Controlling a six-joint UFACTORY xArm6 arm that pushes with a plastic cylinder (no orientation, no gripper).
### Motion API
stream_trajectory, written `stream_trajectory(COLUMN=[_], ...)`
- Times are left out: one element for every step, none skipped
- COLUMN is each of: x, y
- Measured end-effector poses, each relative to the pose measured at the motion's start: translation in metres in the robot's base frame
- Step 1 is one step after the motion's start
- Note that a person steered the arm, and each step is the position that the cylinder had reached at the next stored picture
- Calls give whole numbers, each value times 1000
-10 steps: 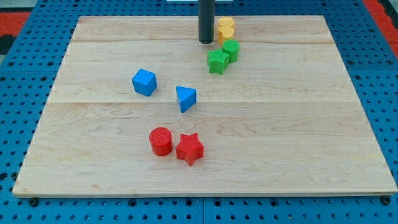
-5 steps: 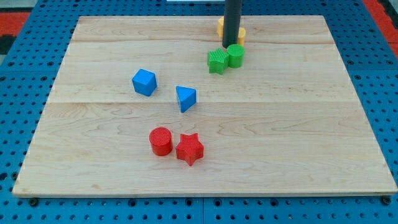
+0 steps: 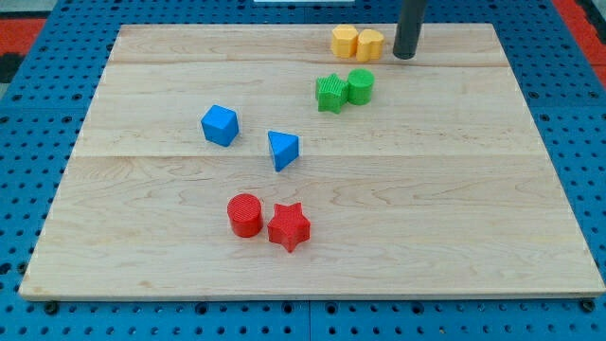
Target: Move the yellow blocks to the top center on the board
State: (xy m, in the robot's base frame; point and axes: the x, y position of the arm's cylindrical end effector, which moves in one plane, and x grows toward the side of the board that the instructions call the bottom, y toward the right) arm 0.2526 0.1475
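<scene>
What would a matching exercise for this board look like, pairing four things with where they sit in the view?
Things:
1. yellow blocks
2. red star
3. blue cube
4. my tip

Places:
A. left of the blue wedge-shaped block
B. just right of the yellow pair, near the board's top edge
C. top of the board, above the two green blocks
D. lower middle, just right of the red cylinder

Pairs: 1-C, 2-D, 3-A, 4-B
</scene>
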Motion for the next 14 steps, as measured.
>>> stream_trajectory(x=[-12,-21,-55,-58,-59,-35,3,-19,-60,-61,-60,-51,-15,21], y=[-90,-113,-96,-129,-173,-183,-213,-290,-313,-292,-229,-226,-236,-181])
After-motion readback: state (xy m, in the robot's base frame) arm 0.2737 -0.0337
